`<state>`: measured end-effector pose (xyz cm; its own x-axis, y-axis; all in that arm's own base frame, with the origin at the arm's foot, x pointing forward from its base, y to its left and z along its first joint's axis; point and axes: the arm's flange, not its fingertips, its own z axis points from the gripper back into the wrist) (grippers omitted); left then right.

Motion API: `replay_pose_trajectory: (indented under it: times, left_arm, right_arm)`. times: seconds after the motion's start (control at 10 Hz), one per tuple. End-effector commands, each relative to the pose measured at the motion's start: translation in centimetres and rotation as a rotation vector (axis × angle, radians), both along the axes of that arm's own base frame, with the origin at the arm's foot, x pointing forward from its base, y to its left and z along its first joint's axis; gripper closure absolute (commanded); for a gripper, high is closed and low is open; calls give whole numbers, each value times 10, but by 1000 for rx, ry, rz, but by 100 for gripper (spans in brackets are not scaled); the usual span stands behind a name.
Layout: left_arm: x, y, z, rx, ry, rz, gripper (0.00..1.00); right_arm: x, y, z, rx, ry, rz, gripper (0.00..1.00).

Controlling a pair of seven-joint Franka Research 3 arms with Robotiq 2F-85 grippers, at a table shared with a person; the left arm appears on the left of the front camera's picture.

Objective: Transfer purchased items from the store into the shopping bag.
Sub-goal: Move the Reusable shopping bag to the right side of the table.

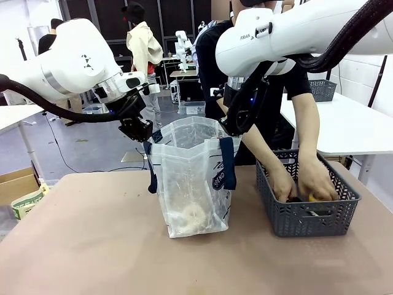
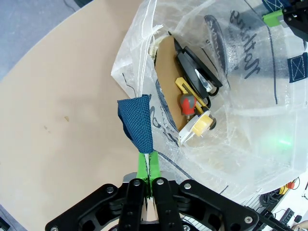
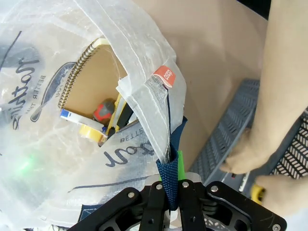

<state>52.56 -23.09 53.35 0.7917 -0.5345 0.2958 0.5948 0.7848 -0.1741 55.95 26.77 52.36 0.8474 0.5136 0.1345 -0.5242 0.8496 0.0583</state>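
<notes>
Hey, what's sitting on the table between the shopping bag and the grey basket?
Nothing: the front view shows bare table between the shopping bag and the basket.

- Right arm [image 1: 270,37], white casing: you read black "FRA…"; rest turns out of sight.
- Shopping bag [image 1: 190,178], round navy logo [image 1: 220,180] below strap pinched by right gripper: white capitals, you make out "SPEND…" only.
- Right wrist view, bag wall just beyond right gripper [image 3: 171,190]: small capitals "BETTER". Farther off, large black script with "BETTER THAN" beside it.
- Red tab [image 3: 165,75] on bag rim beyond same fingertips: white print, too small for you to confirm.
- Left wrist view, far bag wall beyond left gripper [image 2: 147,166]: black script, sideways, not clear enough for you to read.
</notes>
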Motion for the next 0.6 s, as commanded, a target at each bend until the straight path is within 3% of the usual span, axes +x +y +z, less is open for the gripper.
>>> replay_pose_trajectory:
  times: [0.0,0.5]
  left_arm:
    - [-1,-1,-1,1,6,11,100]
    - [-1,-1,-1,1,6,11,100]
  right_arm:
    - [0,-1,-1,-1,4,-2,100]
    - [0,-1,-1,-1,4,-2,100]
